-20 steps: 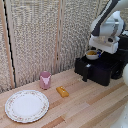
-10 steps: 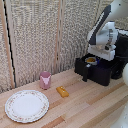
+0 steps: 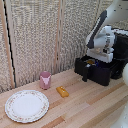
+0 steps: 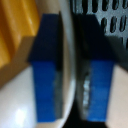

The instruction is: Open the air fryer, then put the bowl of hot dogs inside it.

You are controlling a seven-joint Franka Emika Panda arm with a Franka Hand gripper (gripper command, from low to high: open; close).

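The black air fryer [image 3: 119, 55] stands at the exterior view's right with its drawer [image 3: 100, 74] pulled out and the handle [image 3: 86, 73] jutting from the drawer front. My gripper [image 3: 93, 58] hangs low over the open drawer, shut on the rim of the whitish bowl [image 3: 90, 62], which sits down in the drawer's mouth. In the wrist view the two blue fingers [image 4: 47, 75] pinch the bowl's thin white rim, so the gripper [image 4: 70, 70] is shut on the bowl [image 4: 22, 107]. The orange-yellow hot dogs [image 4: 14, 35] lie inside it. The drawer's black perforated basket [image 4: 107, 20] shows behind.
On the wooden table stand a pink cup [image 3: 45, 79], a large patterned plate [image 3: 27, 105] and an orange-yellow bar [image 3: 62, 91], all to the exterior view's left of the drawer. A slatted screen [image 3: 40, 35] runs behind the table.
The gripper has come down with the bowl, from above the drawer into its open top. Nothing else on the table has moved.
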